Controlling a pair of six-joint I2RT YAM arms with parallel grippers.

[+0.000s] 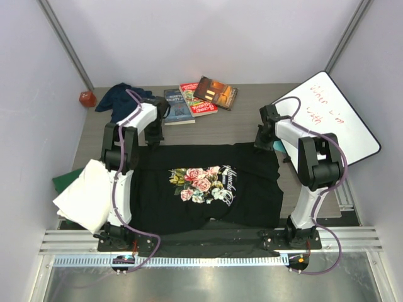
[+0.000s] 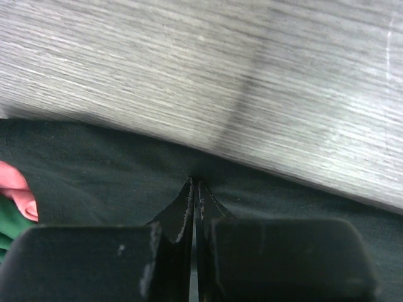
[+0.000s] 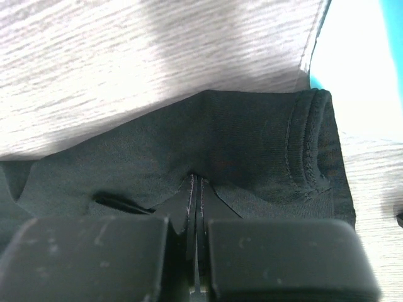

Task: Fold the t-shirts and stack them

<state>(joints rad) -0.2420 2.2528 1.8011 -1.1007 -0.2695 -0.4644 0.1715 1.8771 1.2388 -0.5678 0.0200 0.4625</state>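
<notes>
Gripper status: left gripper (image 2: 194,192) clamped on black rose-print t-shirt (image 1: 252,201) at its far edge, right gripper (image 3: 197,185) clamped on same edge, sleeve cuff (image 3: 308,138) just beside it. Shirt lies flat on tabletop (image 2: 189,63) between them.

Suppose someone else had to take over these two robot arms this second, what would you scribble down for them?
Left gripper: shut on the far edge of the black t-shirt.
Right gripper: shut on the same edge, near the sleeve.
The black t-shirt lies spread in the middle, print up. The navy t-shirt is crumpled at the far left. The white t-shirt sits folded on the green t-shirt, near left.
Done: white and green look folded and stacked.
To do: fold the black, then the navy, and stack them.
</notes>
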